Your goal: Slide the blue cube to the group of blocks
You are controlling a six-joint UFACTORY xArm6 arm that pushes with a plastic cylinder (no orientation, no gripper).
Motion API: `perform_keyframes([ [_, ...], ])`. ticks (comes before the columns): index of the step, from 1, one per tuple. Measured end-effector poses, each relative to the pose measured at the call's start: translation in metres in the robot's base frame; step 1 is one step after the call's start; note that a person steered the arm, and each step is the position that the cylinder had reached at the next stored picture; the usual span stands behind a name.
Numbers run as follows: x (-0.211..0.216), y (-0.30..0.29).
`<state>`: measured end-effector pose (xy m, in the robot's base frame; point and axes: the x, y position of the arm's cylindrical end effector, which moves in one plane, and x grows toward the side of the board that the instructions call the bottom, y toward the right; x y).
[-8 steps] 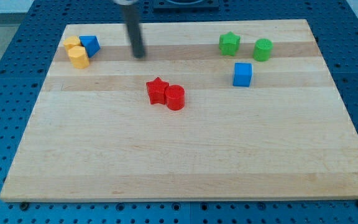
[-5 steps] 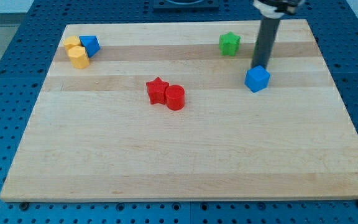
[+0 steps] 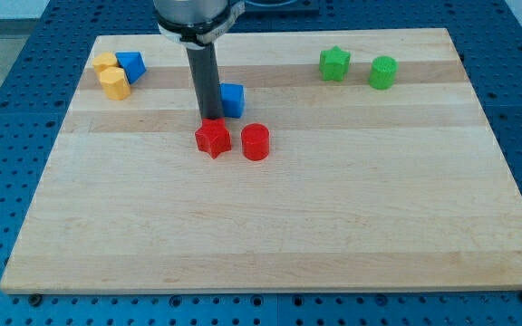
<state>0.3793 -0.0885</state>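
The blue cube [image 3: 233, 100] sits on the wooden board [image 3: 270, 226] left of centre, near the view's top, just above the two red blocks. My tip [image 3: 208, 119] touches the cube's left side and stands right above the red star [image 3: 212, 139]. The red cylinder [image 3: 256, 142] lies a little apart to the star's right, below the cube. The rod hides part of the cube's left face.
At the top left, two yellow blocks [image 3: 111, 76] touch a second blue block [image 3: 132, 65]. At the top right sit a green star-like block [image 3: 334, 63] and a green cylinder [image 3: 382, 71].
The blue cube has moved from the right side of the board to left of centre. The rod moved left with it. The red star has shifted left, away from the red cylinder.
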Motion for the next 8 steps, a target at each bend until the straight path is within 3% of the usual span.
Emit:
perform_keyframes([
  [3,-0.003,-0.015],
  [4,0.004,0.015],
  [5,-0.004,0.047],
  [8,-0.063,0.044],
])
